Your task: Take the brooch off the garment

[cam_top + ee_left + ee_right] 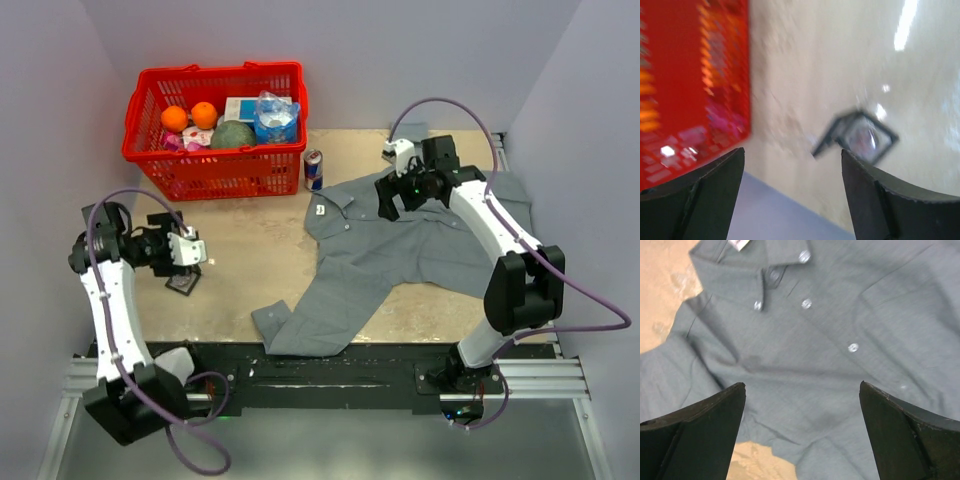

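The grey shirt (pixel 400 250) lies spread on the right half of the table, collar toward the can. My right gripper (pixel 390 200) hovers open over its chest; the right wrist view shows the open gripper (pixel 802 385) above the shirt's (pixel 830 315) placket and pale buttons. No reddish-pink brooch shows on the cloth. My left gripper (pixel 195 250) is open and empty at the left, just above a small black-edged square thing (pixel 183 282). In the blurred left wrist view, beyond the open gripper (pixel 792 152), that thing (pixel 862 137) holds something pale pinkish; I cannot tell whether it is the brooch.
A red basket (pixel 140 150) with oranges, a green fruit and packets stands at the back left; its side fills the left of the left wrist view (pixel 690 75). A drink can (pixel 313 170) stands between basket and collar. Walls close in on three sides.
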Motion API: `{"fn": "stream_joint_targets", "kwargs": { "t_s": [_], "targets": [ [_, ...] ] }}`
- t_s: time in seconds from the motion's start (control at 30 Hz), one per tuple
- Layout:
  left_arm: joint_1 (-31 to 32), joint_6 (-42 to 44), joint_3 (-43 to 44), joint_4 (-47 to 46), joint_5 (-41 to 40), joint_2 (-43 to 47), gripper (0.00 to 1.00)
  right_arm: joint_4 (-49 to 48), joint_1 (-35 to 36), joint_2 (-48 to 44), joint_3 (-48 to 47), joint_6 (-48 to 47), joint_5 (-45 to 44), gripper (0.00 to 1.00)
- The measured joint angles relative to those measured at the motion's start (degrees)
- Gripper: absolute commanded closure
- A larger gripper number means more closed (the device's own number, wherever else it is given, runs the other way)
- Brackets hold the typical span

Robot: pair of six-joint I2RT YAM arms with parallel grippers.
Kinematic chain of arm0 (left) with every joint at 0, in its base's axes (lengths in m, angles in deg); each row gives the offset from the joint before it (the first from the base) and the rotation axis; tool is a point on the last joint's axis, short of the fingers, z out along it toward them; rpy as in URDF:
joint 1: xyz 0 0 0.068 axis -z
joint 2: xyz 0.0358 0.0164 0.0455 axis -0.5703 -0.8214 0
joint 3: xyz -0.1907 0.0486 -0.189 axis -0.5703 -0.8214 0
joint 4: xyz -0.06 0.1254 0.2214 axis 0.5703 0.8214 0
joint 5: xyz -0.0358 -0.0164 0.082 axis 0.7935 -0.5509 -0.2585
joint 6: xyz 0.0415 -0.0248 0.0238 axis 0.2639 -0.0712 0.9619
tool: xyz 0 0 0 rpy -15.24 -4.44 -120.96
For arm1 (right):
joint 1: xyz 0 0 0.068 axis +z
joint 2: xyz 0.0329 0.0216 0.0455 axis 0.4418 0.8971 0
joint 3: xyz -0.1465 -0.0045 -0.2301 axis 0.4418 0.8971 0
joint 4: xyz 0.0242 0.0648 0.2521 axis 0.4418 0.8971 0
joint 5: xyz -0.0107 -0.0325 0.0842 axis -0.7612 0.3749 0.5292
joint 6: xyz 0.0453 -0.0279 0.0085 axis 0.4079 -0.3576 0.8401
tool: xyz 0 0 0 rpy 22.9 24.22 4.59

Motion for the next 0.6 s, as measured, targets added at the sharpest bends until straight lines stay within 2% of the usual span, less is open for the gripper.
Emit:
{"fn": "stream_joint_targets", "kwargs": {
  "t_s": [0.07,0.1,0.23,0.27,0.4,0.5,0.6],
  "targets": [
    [4.3,-9.8,-0.3,-4.5,5.7,4.0,0.13,0.1,0.0,0.0,-2.1,0.4,-1.7,0.01],
    [5.9,-16.5,-1.7,-9.8,7.9,6.6,0.13,0.2,0.0,0.0,-3.3,0.4,-2.5,0.01],
    [13.9,-42.2,-7.5,-31.7,8.3,12.4,0.13,0.5,0.0,0.0,-9.0,1.5,-5.9,0.01],
    [17.4,-49.7,-7.6,-37.3,5.9,11.2,0.09,0.6,0.1,0.0,-10.7,2.7,-7.4,0.01],
    [27.1,-70.8,-2.0,-51.5,-2.4,-0.9,0.08,0.5,0.1,0.9,-16.7,8.5,-13.7,0.01],
    [32.5,-82.6,1.6,-58.9,-9.3,-8.6,0.06,0.1,0.1,2.0,-19.7,11.7,-18.8,0.01],
    [38.4,-90.5,2.1,-61.5,-15.7,-9.4,0.04,1.6,0.1,4.2,-24.3,13.5,-23.9,0.01]
  ]
}}
